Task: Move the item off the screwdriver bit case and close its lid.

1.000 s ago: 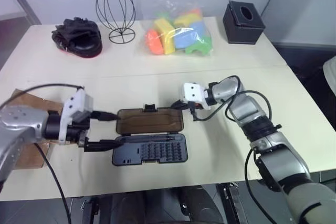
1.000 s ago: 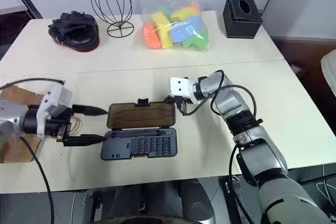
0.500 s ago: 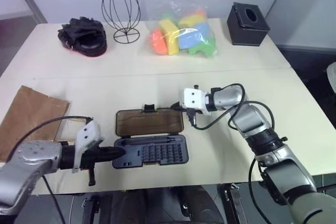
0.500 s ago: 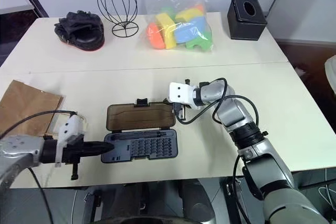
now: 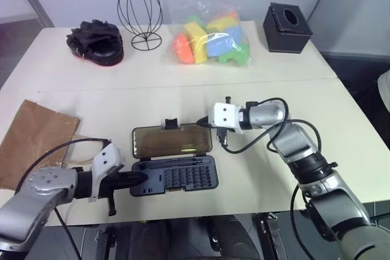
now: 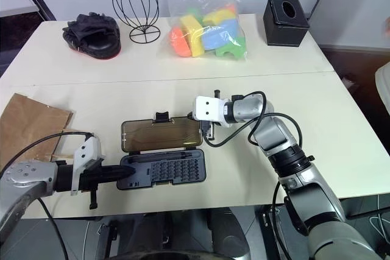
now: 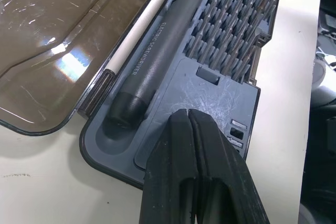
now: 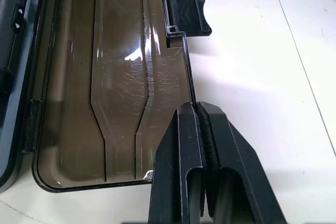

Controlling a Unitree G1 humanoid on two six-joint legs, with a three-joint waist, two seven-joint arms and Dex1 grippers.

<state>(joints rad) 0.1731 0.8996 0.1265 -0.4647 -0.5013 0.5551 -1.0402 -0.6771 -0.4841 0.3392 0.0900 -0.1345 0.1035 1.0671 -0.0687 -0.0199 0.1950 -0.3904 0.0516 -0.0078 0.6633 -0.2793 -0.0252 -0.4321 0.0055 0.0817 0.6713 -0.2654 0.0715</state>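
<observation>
The paper bag lies on the surface, left of the open case. The left end effector, fingers together, presses the tray. The right end effector pinches the lid edge; it may slip off while folding.

Bare cream bench lies open between the flat dark grey case's smoky brown lid and the far row: black wire frame, bagged coloured foam, black cube box.
</observation>
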